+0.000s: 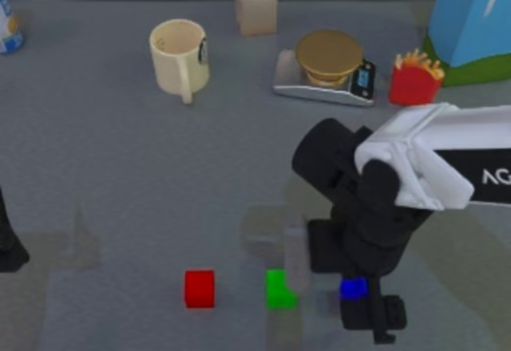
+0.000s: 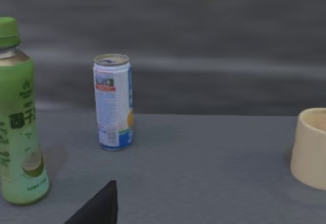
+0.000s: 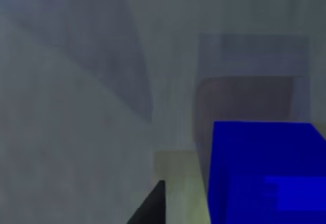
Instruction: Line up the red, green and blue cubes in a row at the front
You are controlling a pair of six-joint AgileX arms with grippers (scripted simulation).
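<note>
Top view: right gripper (image 1: 357,297) at the table's front, blue cube (image 1: 353,288) within it; whether the fingers clamp it cannot be told. Green cube (image 1: 279,288) near its left, red cube (image 1: 200,288) beyond. Left arm (image 1: 9,243) parked far left. Right wrist view: blue cube (image 3: 267,170) close beside a fingertip (image 3: 151,207).

Open grey tabletop (image 1: 120,175) spans the middle of the table, between the back clutter and the front row. At the front, the small matte red cube (image 1: 200,288) and green cube (image 1: 279,288) sit apart with a passable gap; the deep blue cube (image 1: 353,288) lies under the black right gripper (image 1: 363,299), whose white-and-black arm (image 1: 415,167) blocks the right side. Along the back stand a cream mug (image 1: 179,56), a brown carton (image 1: 255,4), a silver scale with brass pan (image 1: 326,68), and a red fries carton (image 1: 415,80). The left arm (image 1: 8,239) rests at the left edge.
</note>
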